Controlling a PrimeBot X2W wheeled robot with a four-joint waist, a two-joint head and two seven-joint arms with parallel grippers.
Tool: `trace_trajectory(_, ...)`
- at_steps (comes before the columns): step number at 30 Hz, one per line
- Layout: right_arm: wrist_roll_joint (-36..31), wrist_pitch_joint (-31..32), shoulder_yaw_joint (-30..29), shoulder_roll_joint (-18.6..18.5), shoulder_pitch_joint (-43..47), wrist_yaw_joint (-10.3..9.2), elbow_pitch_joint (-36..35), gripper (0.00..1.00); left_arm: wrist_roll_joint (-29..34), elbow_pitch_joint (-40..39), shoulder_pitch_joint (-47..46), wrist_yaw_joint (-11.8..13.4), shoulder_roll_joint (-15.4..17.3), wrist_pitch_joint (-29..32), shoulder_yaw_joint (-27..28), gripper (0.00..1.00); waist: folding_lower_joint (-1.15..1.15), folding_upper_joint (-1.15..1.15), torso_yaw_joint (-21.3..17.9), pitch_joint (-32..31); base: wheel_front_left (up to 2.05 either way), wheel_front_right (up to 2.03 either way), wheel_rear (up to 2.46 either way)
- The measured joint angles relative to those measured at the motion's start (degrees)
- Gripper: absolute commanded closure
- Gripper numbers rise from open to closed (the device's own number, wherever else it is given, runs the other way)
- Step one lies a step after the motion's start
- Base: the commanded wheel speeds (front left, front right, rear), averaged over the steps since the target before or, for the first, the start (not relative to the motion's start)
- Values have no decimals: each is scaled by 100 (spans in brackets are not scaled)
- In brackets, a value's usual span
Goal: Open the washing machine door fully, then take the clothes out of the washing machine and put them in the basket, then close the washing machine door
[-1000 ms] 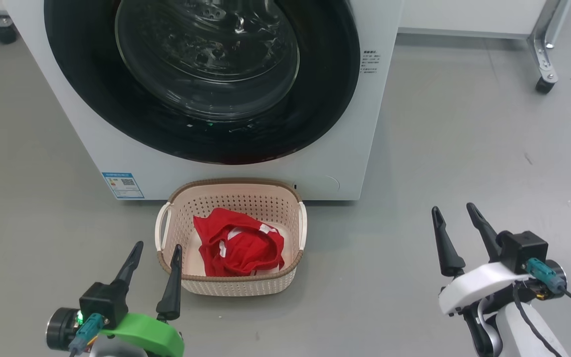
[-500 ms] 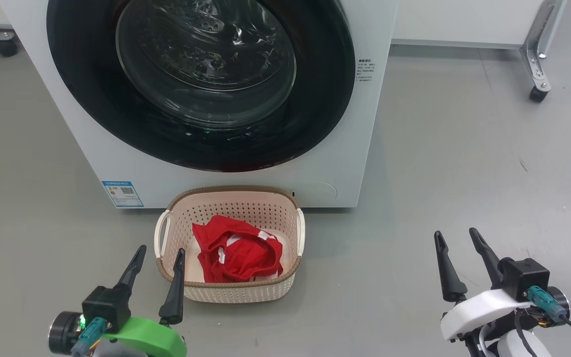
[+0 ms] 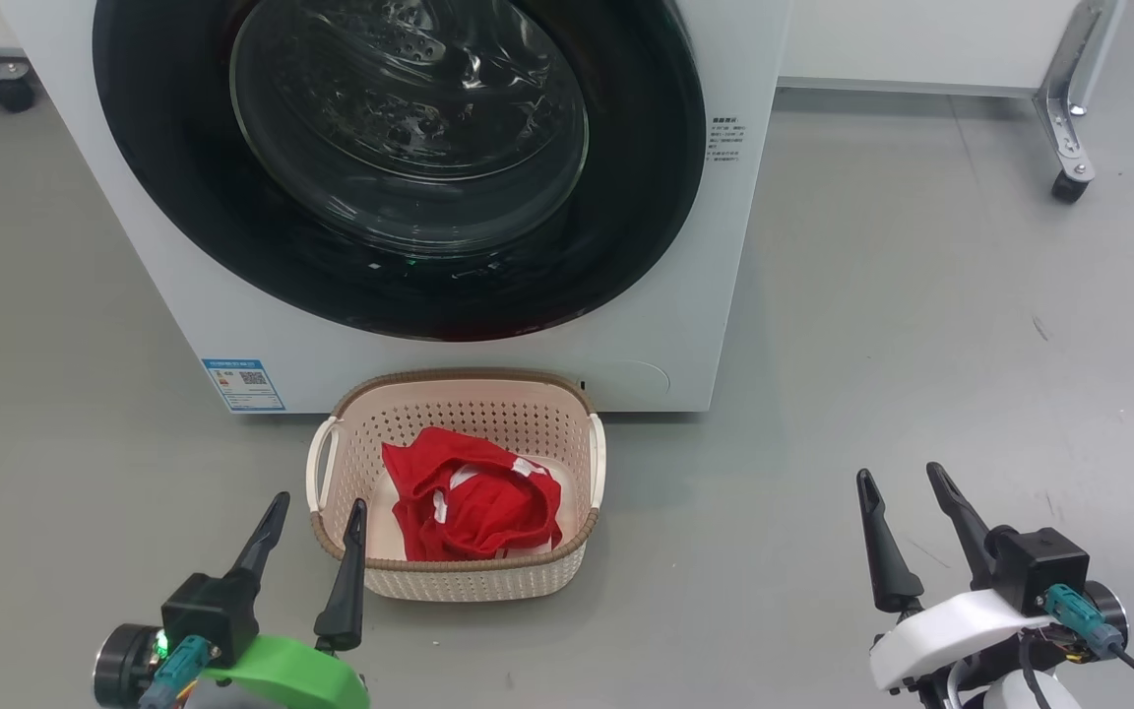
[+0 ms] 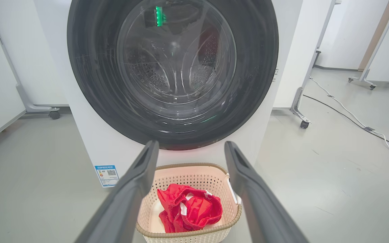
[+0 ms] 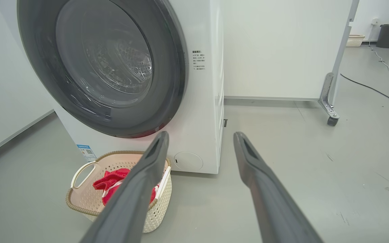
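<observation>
The white washing machine (image 3: 685, 325) stands ahead with its black-rimmed washing machine door (image 3: 626, 197) lying flat against the front, shut. Through the glass I see only the bare drum. On the floor right in front sits the cream basket (image 3: 459, 377), holding the clothes (image 3: 469, 502), a crumpled red garment with white trim. My left gripper (image 3: 321, 502) hovers open and empty by the basket's near left corner. Well to the right over bare floor, my right gripper (image 3: 898, 473) is open and empty. In the wrist views, the left gripper (image 4: 191, 144) and right gripper (image 5: 201, 134) point at the machine.
A white wheeled partition stands behind and right of the machine, with a metal leg and caster (image 3: 1069, 182). Another caster (image 3: 11, 94) is at the far left. A cable (image 4: 349, 118) runs over the grey floor to the right, and a dark bin (image 5: 387, 33) is far back.
The head camera tilted, so the whole picture slid down a little. Both grippers sank slightly lower in view, still open. Door, basket and clothes stay as they were.
</observation>
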Motion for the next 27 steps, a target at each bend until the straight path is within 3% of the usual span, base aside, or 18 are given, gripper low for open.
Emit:
trace_trajectory(26, 3, 0, 37, 14, 205, -107, -213, 0, 1, -156, 56, 53, 45, 115, -41, 0, 0, 0, -11, 38, 0, 0, 0)
trace_trajectory(27, 1, 1, 40, 20, 206, -103, -178, 100, 1, -118, 59, 54, 38, 114, -44, 100, 0, 0, -11, 38, 0, 0, 0)
